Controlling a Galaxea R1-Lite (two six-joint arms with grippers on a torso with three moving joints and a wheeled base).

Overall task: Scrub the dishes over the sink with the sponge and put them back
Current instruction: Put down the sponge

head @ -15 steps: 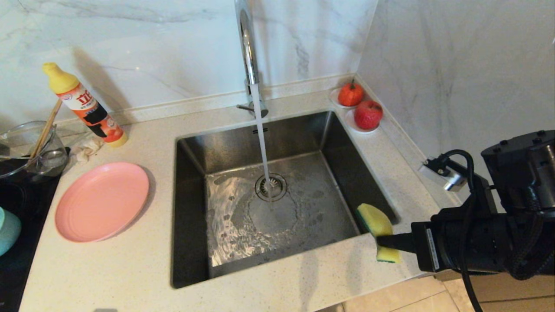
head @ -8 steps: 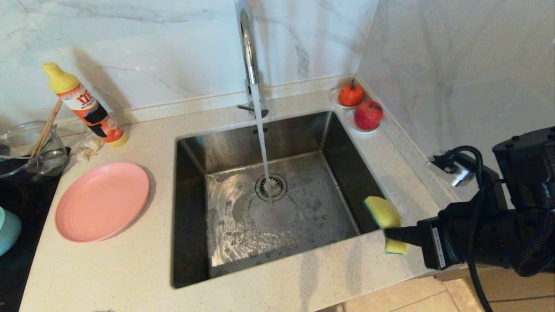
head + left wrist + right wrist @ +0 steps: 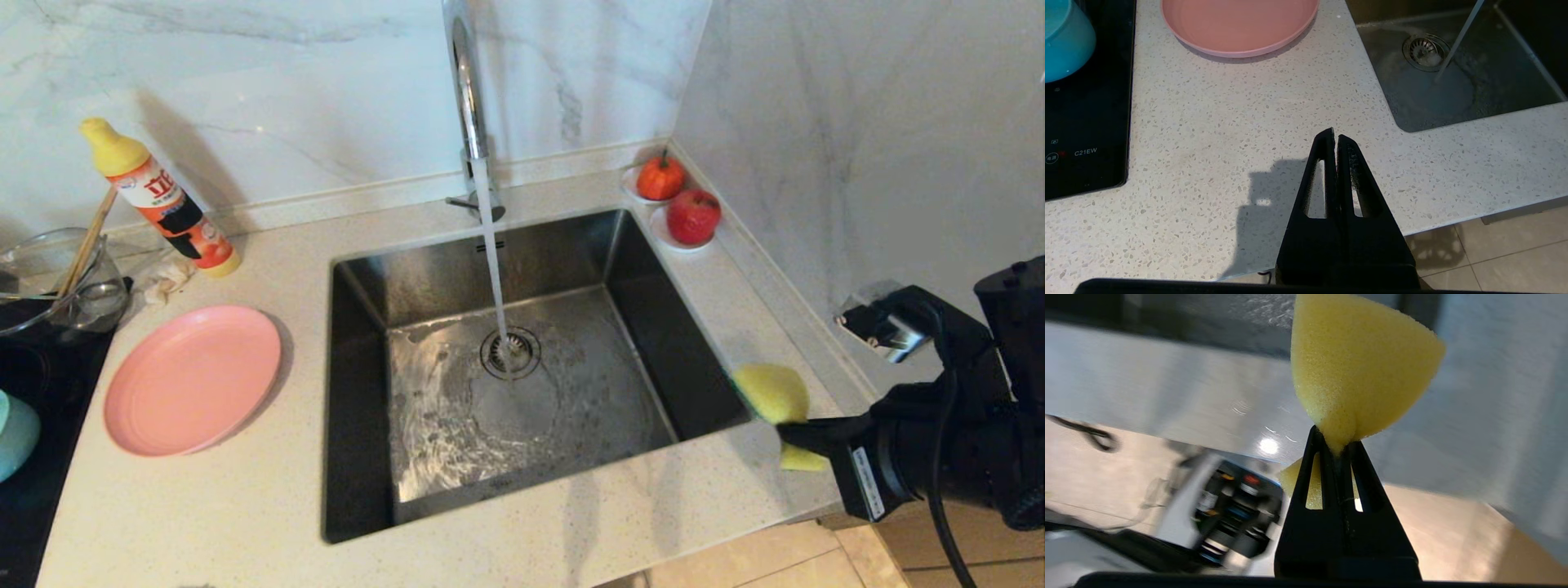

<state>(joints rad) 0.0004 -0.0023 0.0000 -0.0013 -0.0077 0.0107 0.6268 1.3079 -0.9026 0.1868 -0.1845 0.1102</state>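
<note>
**Squeezing the sponge beside the sink**

Pinching hard, the right gripper (image 3: pixel 788 433) has its jaws clamped on the sponge (image 3: pixel 771 394), which bulges out yellow past the fingertips and again behind them. It hangs over the counter (image 3: pixel 245 490) at the near right corner of the sink (image 3: pixel 359 392), just beyond the basin's rim. Water runs from the tap (image 3: pixel 465 90) onto the drain strainer (image 3: pixel 509 351), well away from those jaws. The left gripper (image 3: pixel 1336 139) hovers over bare counter with its jaws pressed together and nothing between them; ahead of its tips lies the pink plate (image 3: pixel 1239 22), and off to one side the teal bowl (image 3: pixel 1063 38) sits on the black cooktop (image 3: pixel 1086 122).
</note>
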